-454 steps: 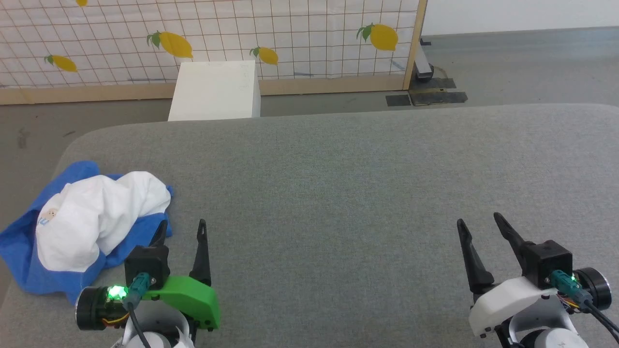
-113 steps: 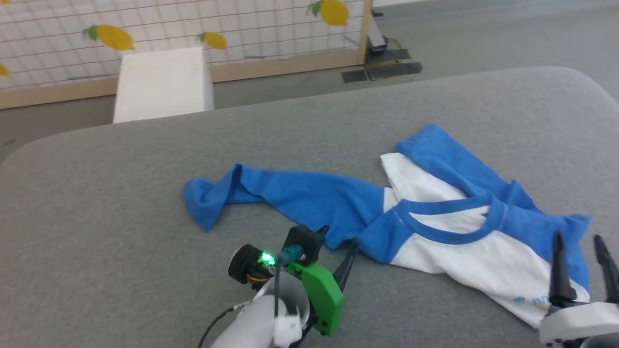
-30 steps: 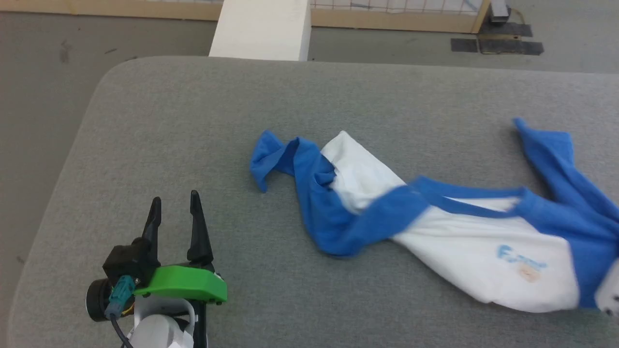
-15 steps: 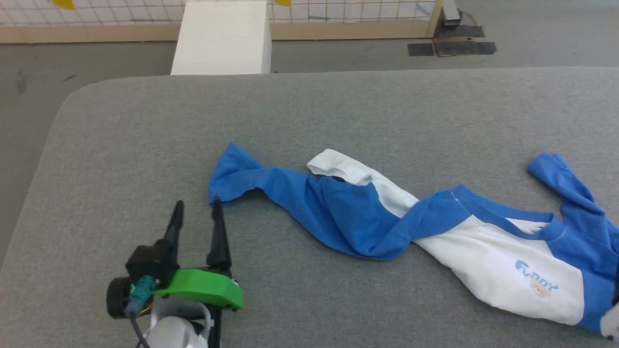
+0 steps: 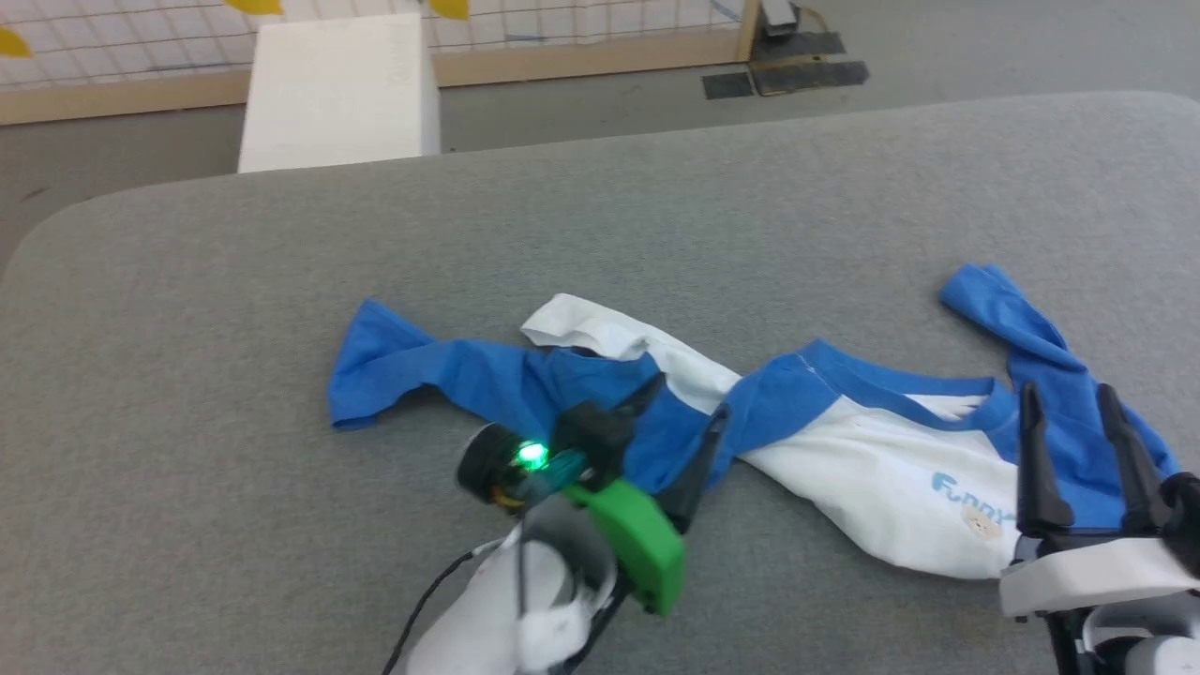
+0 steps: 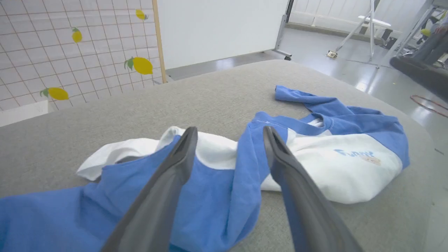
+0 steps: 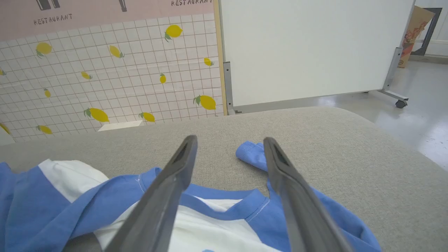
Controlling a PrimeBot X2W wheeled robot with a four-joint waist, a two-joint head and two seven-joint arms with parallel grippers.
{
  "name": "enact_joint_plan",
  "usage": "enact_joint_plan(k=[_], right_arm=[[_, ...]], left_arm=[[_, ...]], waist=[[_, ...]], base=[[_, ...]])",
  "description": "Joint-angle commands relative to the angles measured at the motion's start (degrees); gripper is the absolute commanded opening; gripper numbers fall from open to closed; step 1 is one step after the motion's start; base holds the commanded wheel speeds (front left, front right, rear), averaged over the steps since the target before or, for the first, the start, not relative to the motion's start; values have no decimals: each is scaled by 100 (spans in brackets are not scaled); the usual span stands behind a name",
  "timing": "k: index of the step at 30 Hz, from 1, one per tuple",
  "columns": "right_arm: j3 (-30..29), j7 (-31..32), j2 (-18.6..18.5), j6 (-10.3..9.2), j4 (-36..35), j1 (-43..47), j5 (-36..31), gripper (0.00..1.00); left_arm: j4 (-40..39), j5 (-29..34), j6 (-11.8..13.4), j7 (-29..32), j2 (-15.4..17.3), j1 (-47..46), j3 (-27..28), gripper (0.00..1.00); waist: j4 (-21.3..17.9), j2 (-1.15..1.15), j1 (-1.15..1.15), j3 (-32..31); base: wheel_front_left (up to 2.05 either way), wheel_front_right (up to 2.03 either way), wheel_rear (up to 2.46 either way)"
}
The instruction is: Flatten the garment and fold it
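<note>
On the grey padded surface (image 5: 234, 525), head view: the garment (image 5: 881, 469) lies strung out from centre to right, print side up. One blue sleeve (image 5: 403, 375) trails left, twisted where it joins the body. A white flap of hem (image 5: 581, 333) is doubled over behind it. The other sleeve (image 5: 1012, 319) is rumpled at the far right. The left tool (image 5: 689, 395) is above the blue shoulder area near the middle, its fingers spread and nothing between them. The right tool (image 5: 1068, 389) is at the lower right over the shirt's blue right edge, also spread and empty. A white box (image 5: 337, 94) stands on the floor beyond the surface.

Left wrist view: the left tool (image 6: 229, 129) stands wide apart, straddling a raised blue fold, with white cloth just beyond. Whether the tips touch the cloth cannot be told. The printed white front (image 6: 350, 168) lies fairly smooth to the right.

Right wrist view: the right tool (image 7: 230, 138) is wide apart and holds nothing. The blue neckband (image 7: 224, 196) lies below it, and the cuff end of the sleeve (image 7: 250, 152) sits between the fingers, farther off.

Assessment: flattening is partly achieved. The chest is laid out, but both sleeves and the hem need straightening. No fold has been made, so that stage is wholly outstanding.
</note>
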Motion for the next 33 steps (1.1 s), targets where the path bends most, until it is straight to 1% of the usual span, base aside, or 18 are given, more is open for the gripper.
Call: enact_joint_plan(k=[1,5,8,13,14,15,16,17,19,22,27,29,30,31,32,33], right_arm=[[90,-68,-1,-9,25,-9,31,100],[321,-119,-1,-9,109,-98,95,100],[425,-155,-1,-9,156,-153,134,100],[474,-197,-1,-9,218,-194,165,100],[483,-197,-1,-9,221,-196,168,100],[495,-194,-1,-9,221,-196,176,100],[502,-183,-1,-9,228,-196,180,100],[503,-176,-1,-9,233,-197,181,100],[493,-168,-1,-9,236,-198,172,100],[461,-154,-1,-9,220,-202,167,100],[424,-100,-1,-9,181,-212,162,100],[402,-80,-1,-9,156,-203,167,100],[381,-65,-1,-9,142,-189,159,100],[370,-52,-1,-9,130,-181,156,100],[356,-32,-1,-9,108,-166,146,100],[351,-18,-1,-9,95,-159,141,100]], left_arm=[[143,-204,-13,244,1,-276,-206,100],[588,-612,72,1090,1,-830,-750,100],[844,-906,127,1639,1,-1159,-1055,100],[1207,-1143,380,2241,1,-1546,-1345,100],[1267,-1150,414,2327,1,-1606,-1400,93],[1327,-1179,430,2407,1,-1662,-1455,47],[1379,-1223,460,2460,1,-1703,-1485,32],[1415,-1239,444,2496,1,-1738,-1533,0],[1448,-1305,385,2493,1,-1795,-1614,0],[1417,-1428,233,2317,1,-1846,-1717,0],[1138,-1776,-187,2127,12,-1708,-1902,0],[860,-1928,-299,2207,150,-1535,-2053,0],[650,-2032,-335,2316,281,-1405,-2160,0],[460,-2114,-353,2432,420,-1293,-2251,0],[157,-2241,-369,2652,668,-1116,-2388,0],[-4,-2306,-374,2787,814,-1019,-2459,0]], waist=[[-147,0,0,82],[-301,0,0,173],[-406,0,0,221],[-475,0,0,258],[-481,0,0,258],[-485,0,0,258],[-483,0,0,258],[-477,0,0,259],[-440,0,0,262],[-347,0,0,258],[-169,0,0,217],[-93,0,0,183],[-39,0,0,163],[-5,0,0,151],[53,0,0,136],[81,0,0,130]], base=[[0,0,0],[0,0,0],[0,0,0],[0,0,0],[0,0,0],[0,0,0],[0,0,0],[0,0,0],[0,0,0],[0,0,0],[0,0,0],[0,0,0],[0,0,0],[0,0,0],[0,0,0],[0,0,0]])
